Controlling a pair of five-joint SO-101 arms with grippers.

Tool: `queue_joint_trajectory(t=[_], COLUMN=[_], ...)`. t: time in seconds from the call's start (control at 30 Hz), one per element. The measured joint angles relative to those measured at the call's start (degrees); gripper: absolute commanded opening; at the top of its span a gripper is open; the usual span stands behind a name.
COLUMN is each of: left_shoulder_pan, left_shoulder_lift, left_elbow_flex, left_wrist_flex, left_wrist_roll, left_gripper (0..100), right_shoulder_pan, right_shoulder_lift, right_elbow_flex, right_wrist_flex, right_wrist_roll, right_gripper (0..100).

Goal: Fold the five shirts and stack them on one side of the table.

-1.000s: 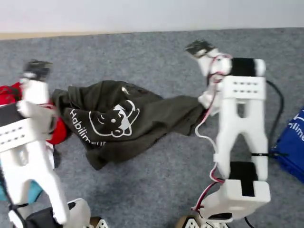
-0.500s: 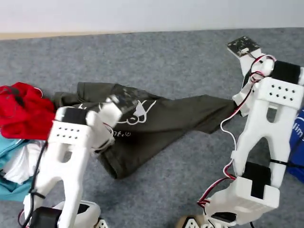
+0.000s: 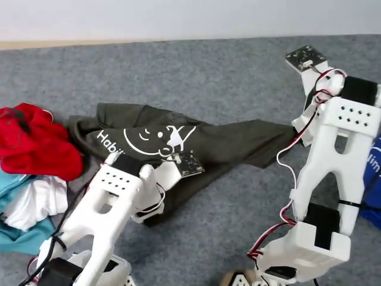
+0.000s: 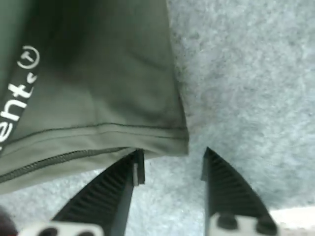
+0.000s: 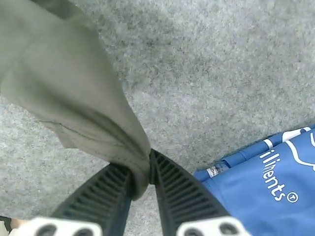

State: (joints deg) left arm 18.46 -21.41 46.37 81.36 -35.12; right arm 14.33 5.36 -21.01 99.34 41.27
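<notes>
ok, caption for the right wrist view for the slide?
Right gripper shut on an edge of the dark green shirt, grey table surface beneath, blue fabric beside.

Grey tabletop (image 3: 178, 71), dark olive shirt (image 3: 232, 140) with white cartoon print, red shirt (image 3: 33, 146), blue shirt (image 5: 266, 172) with white lettering.

Dark shirt (image 3: 208, 143) stretched across table (image 3: 196, 71) middle; left arm (image 3: 107, 199) over near hem, right arm (image 3: 333, 149) at right end; red shirt (image 3: 36, 143) heaped at left edge.
</notes>
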Motion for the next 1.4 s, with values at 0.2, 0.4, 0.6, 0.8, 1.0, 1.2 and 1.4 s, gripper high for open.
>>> queue_joint_trajectory(t=[0.2, 0.4, 0.6, 0.8, 1.0, 1.2, 1.4], left_shoulder_pan=[0.09, 0.0, 0.0, 0.0, 0.09, -1.41, -9.14], left_shoulder_lift=[0.97, 9.41, 15.56, 17.49, 17.58, 16.18, 3.08], left_elbow_flex=[0.09, 0.18, -1.05, -1.14, -2.29, -12.31, -31.65], left_wrist_flex=[-2.29, -4.48, -5.1, -7.38, -7.56, 1.32, 10.02], left_wrist_roll=[0.0, 0.0, 0.0, 0.0, 0.0, 0.62, 7.3], left_gripper=[21, 19, 17, 12, 1, 0, 0], right_shoulder_pan=[0.0, 0.0, 0.0, 0.0, 0.0, 0.0, -0.09], right_shoulder_lift=[0.0, 0.0, 0.0, 0.0, 0.0, 0.0, 0.0], right_elbow_flex=[0.0, 0.0, 0.0, 0.0, 0.0, -0.79, -7.38], right_wrist_flex=[0.0, 0.44, 0.44, 0.44, 0.44, 0.7, 0.97], right_wrist_roll=[0.0, 0.0, 0.0, 0.0, 0.0, 0.62, 2.37], right_gripper=[1.1, 1.1, 1.1, 1.1, 1.1, 1.1, 1.1])
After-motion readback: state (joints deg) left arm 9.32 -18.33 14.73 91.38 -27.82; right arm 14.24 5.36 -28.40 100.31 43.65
